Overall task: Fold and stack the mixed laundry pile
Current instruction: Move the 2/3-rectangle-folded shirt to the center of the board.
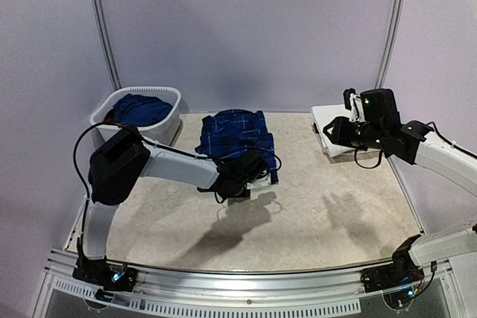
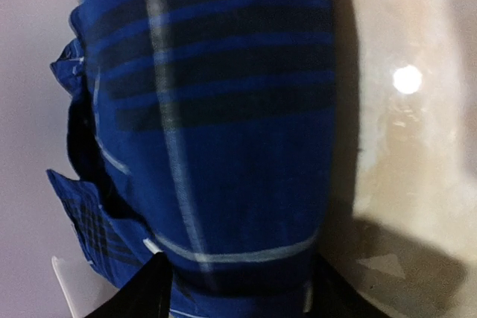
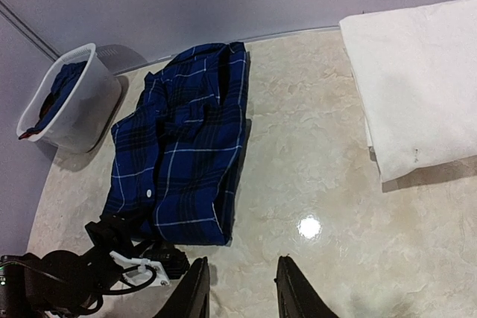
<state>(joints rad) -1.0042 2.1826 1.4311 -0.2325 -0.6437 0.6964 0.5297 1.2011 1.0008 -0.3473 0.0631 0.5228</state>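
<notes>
The navy plaid shirt (image 1: 237,132) lies folded flat at the table's middle back. It also shows in the right wrist view (image 3: 186,147). My left gripper (image 1: 253,170) is at its near edge, open, with the hem (image 2: 223,184) filling the space between its wide-apart fingers (image 2: 141,292). Folded white trousers (image 1: 337,121) lie at the back right, also in the right wrist view (image 3: 417,87). My right gripper (image 3: 240,288) is open and empty, hovering above the table near the trousers (image 1: 329,133). A solid blue piece (image 1: 140,108) and a bit of red (image 1: 110,118) lie in the basket.
The oval white plastic basket (image 1: 165,94) stands at the back left, close to the wall, and shows in the right wrist view (image 3: 86,98). The marbled tabletop (image 1: 320,206) runs between the shirt and the trousers. A metal rail edges the near side.
</notes>
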